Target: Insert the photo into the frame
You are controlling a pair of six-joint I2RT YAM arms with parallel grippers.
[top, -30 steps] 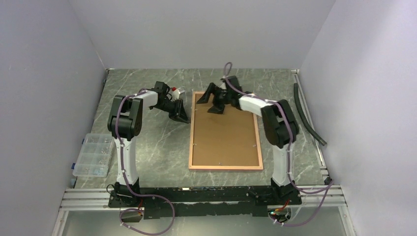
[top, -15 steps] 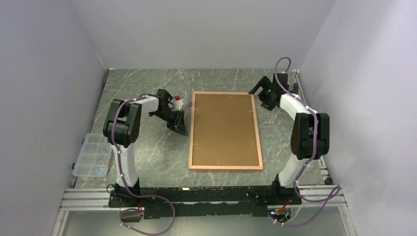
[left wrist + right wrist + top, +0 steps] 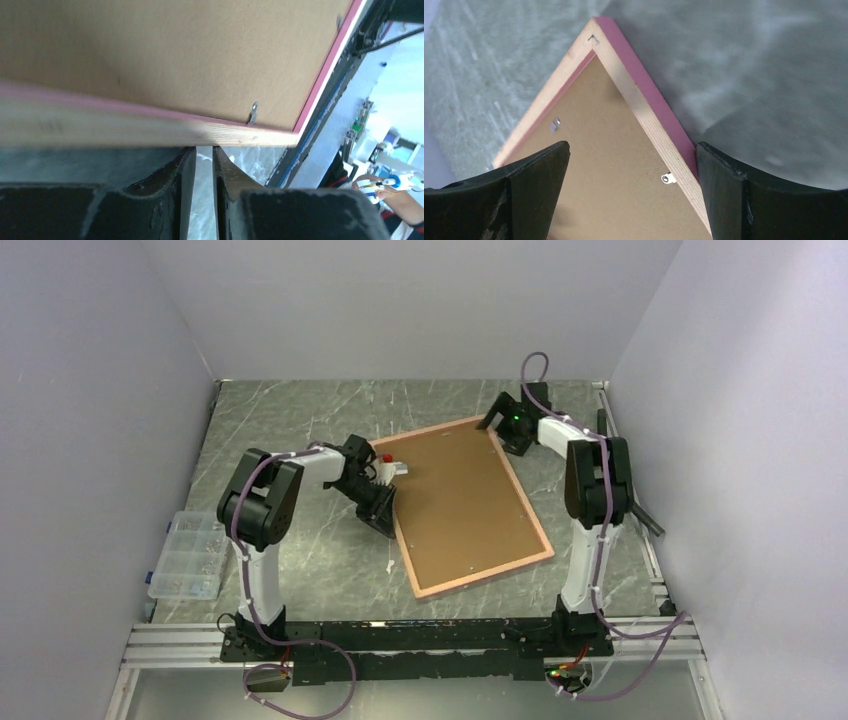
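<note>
The frame (image 3: pixel 484 573) lies back-up and skewed on the table, with its brown backing board (image 3: pixel 460 502) in place. The photo is not in view. My left gripper (image 3: pixel 385 515) is low at the frame's left edge. In the left wrist view its fingertips (image 3: pixel 204 147) stand a narrow gap apart just under the wooden rail (image 3: pixel 125 132), with only table between them. My right gripper (image 3: pixel 503 430) hovers over the far right corner. It (image 3: pixel 631 150) is open wide astride that corner, its right finger (image 3: pixel 724 190) against the pink outer edge (image 3: pixel 664 120).
Small metal clips (image 3: pixel 668 178) (image 3: pixel 254 112) sit along the inside of the frame's rails. A clear parts box (image 3: pixel 187 555) lies at the table's left edge. A black hose (image 3: pixel 625 475) runs along the right wall.
The frame has turned counter-clockwise, its near end swinging right. My left gripper moved toward the near side, up against its left edge. My right gripper left the board, went to the far right corner and stayed wide open.
</note>
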